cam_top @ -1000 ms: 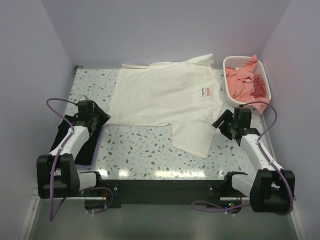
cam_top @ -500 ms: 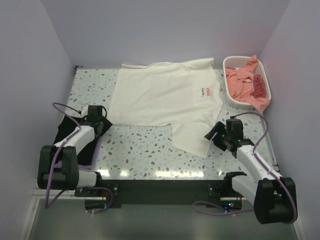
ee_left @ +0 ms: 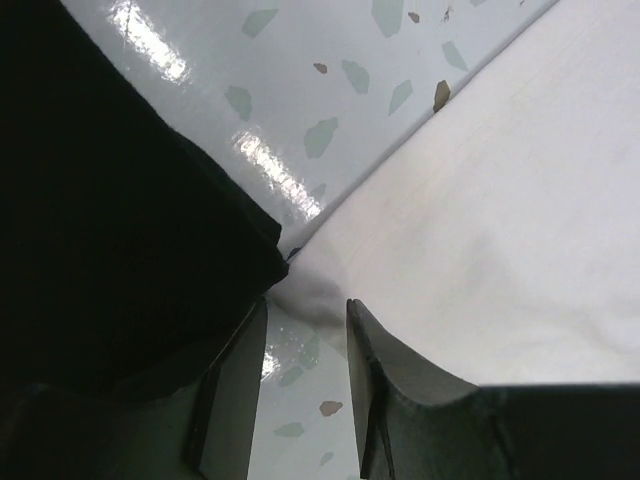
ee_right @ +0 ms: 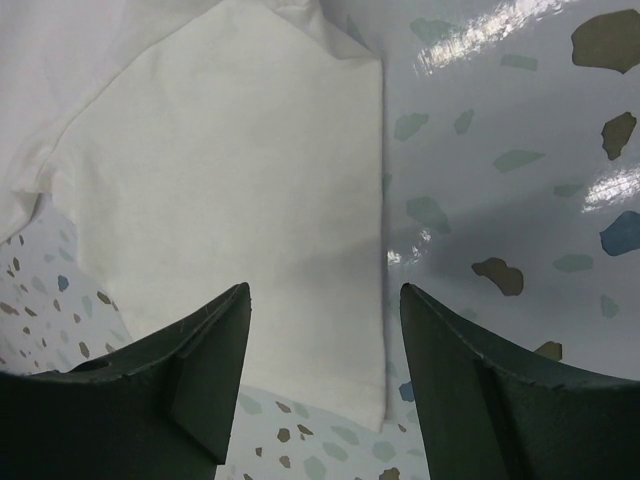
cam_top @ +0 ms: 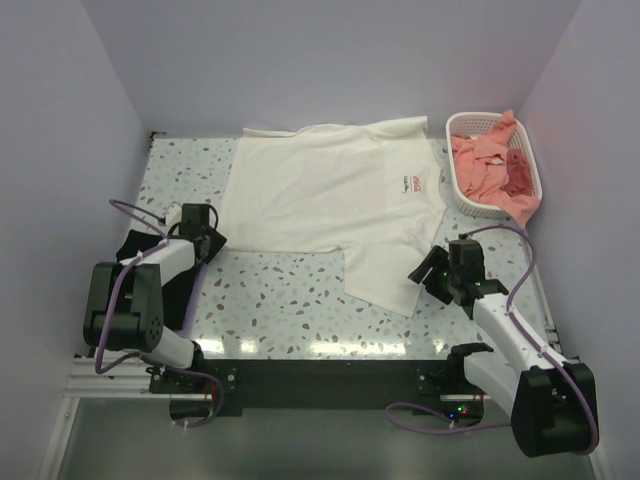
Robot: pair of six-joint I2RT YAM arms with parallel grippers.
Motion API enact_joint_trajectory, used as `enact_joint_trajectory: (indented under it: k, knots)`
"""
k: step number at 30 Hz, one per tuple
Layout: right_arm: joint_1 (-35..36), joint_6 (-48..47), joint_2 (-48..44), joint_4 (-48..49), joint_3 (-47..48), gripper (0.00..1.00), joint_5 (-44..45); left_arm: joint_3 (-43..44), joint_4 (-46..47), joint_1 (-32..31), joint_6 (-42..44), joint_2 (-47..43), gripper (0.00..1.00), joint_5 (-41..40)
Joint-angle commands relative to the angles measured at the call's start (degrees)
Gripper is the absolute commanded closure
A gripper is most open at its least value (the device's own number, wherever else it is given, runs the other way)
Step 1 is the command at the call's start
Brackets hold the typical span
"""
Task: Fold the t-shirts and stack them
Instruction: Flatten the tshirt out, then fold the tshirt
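Limp, light tee [cam_top: 330,195]: best pinched at 8 o'clock hem corner, 5 o'clock sleeve. Left fingers [ee_left: 306,305] and right fingers [ee_right: 322,290] apart.

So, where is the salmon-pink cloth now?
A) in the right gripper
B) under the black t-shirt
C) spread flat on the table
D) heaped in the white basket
D: the salmon-pink cloth lies bunched inside the white basket at the far right corner.
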Motion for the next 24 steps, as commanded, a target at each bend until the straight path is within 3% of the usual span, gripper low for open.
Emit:
enact_joint_trajectory:
  k: [1,10,15,16,22,24]
  knots:
    - [1.40,0.80,-0.01,-1.43,0.55,0.36,1.62,2.02,2.61,-0.13,-1.29,2.48,0.59,-1.95]
    - [5.79,3.44,4.30,-0.90,-0.32,0.43,4.25,3.42,2.52,-0.13,-1.56,4.16,0.88,-2.12]
    - [7.03,4.41,7.11,1.12,-0.76,0.55,5.13,3.51,2.44,-0.22,-1.38,4.51,1.00,-1.77]
    - [7.29,4.58,8.33,2.08,-0.85,0.58,5.31,3.43,2.44,-0.22,-1.29,4.51,1.00,-1.68]
    - [7.30,3.71,11.77,2.10,0.29,1.00,5.40,3.60,1.82,-0.13,-0.50,3.89,1.00,-1.86]
    - [7.30,3.18,9.16,-0.70,1.52,1.00,5.40,3.60,1.47,-0.22,-0.15,2.85,1.00,-1.95]
